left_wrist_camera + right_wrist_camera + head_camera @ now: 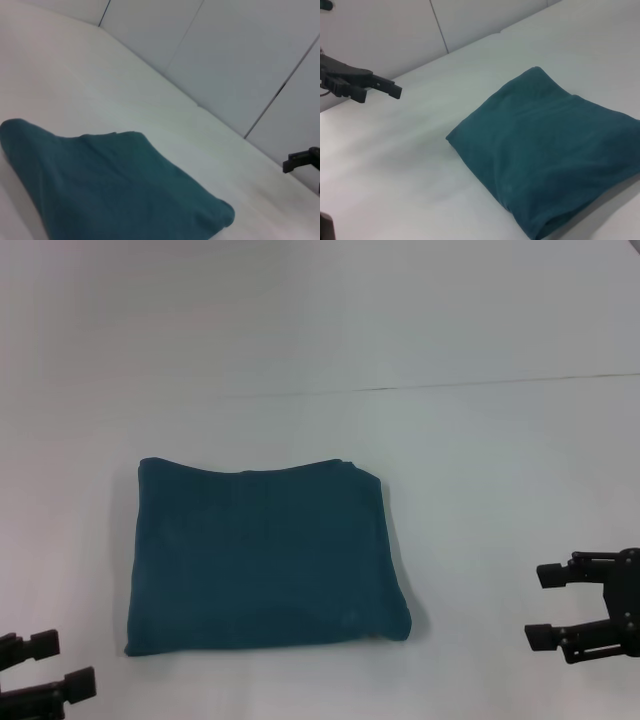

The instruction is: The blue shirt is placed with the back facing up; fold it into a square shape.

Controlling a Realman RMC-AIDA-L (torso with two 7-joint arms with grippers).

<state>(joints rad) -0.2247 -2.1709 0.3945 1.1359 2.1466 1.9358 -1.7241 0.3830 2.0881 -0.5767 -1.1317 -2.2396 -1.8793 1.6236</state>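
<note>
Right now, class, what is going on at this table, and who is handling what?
Nothing is being handled at this moment. The blue shirt lies on the white table, already folded into a roughly square bundle with its plain side up. The left hand sits open near the table's front edge, off the shirt's near left corner. The right hand is also open, well off to the shirt's right. Neither one touches the cloth.
</note>
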